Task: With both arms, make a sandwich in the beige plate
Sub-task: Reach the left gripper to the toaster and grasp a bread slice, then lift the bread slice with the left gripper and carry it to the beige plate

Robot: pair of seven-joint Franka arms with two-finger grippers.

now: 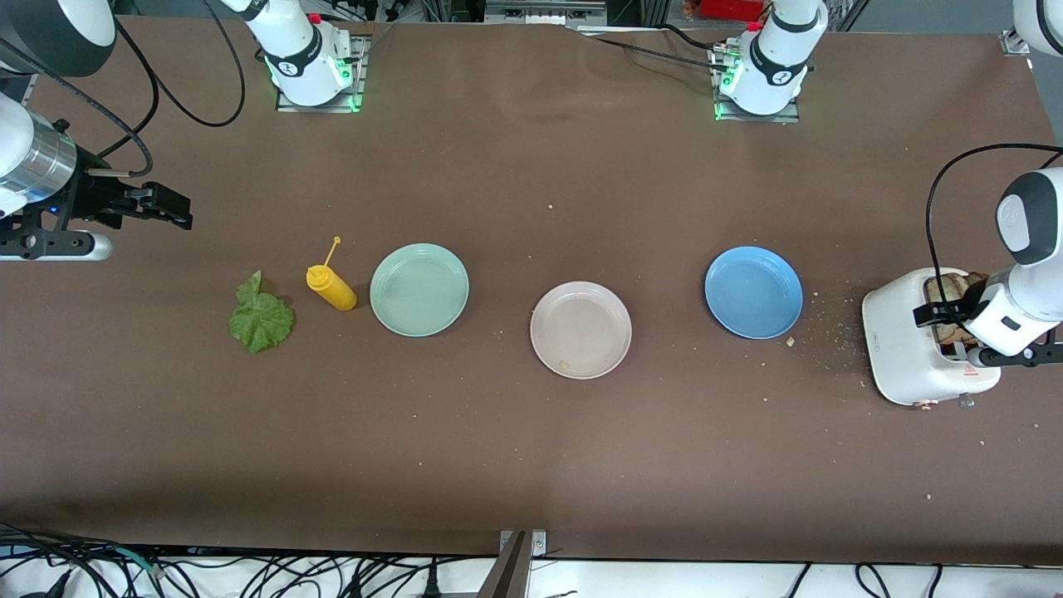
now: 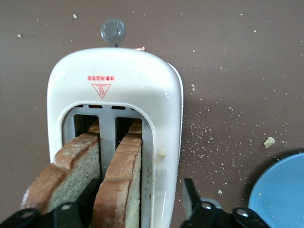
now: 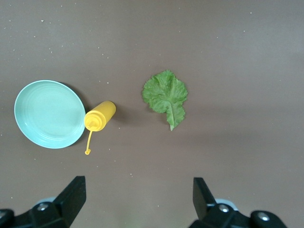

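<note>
Two bread slices [image 2: 80,175] stand in the toaster [image 2: 118,95]; the left gripper [image 2: 137,204] straddles one slice [image 2: 121,180], jaws not yet tight. A weak pinch may let it slip or crumble. The right gripper [image 3: 137,199] waits spread wide over the lettuce leaf [image 3: 166,95].

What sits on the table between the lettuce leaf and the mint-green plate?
A yellow squeeze bottle lying on its side, between the lettuce leaf and the mint-green plate; front and right wrist views show it.

Even, bright overhead light across brown table [image 1: 531,166]; shadows short and soft beside mustard bottle [image 1: 331,287] and plates. Mild glare on white toaster [image 1: 901,349] shell. Green indicator glow at arm bases. Front view sharp throughout; gripper fingers slightly soft at wrist views' lower edges.
</note>
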